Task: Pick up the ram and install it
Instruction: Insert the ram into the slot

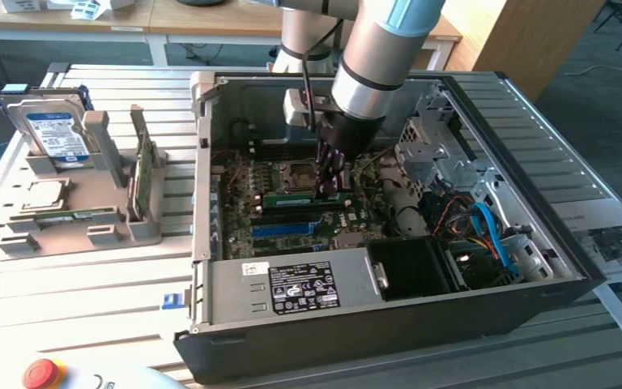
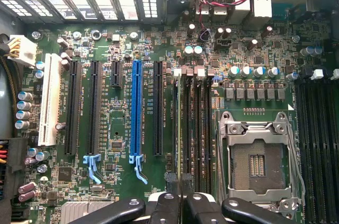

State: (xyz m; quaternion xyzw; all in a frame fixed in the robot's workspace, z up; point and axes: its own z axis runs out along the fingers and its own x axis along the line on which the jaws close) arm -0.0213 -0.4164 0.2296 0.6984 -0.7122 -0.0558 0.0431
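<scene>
My gripper point(image 1: 330, 191) reaches down into the open computer case point(image 1: 527, 267) over the motherboard point(image 2: 106, 38). It is shut on the ram point(image 1: 295, 198), a thin green stick lying along the memory slots just beside the CPU socket point(image 1: 292, 172). In the wrist view the ram point(image 2: 180, 128) shows edge-on as a narrow line running away from my gripper point(image 2: 180, 204), in line with the black memory slots point(image 2: 197, 128) next to the CPU socket point(image 2: 258, 163). Whether it sits in a slot or just above it, I cannot tell.
A blue slot strip point(image 2: 136, 110) and black card slots lie further along the board. The power supply point(image 1: 300, 288) and loose cables point(image 1: 484, 227) crowd the case. Outside, a grey stand point(image 1: 95, 219) holds a hard drive point(image 1: 52, 134), a CPU point(image 1: 36, 194) and a green card point(image 1: 143, 174).
</scene>
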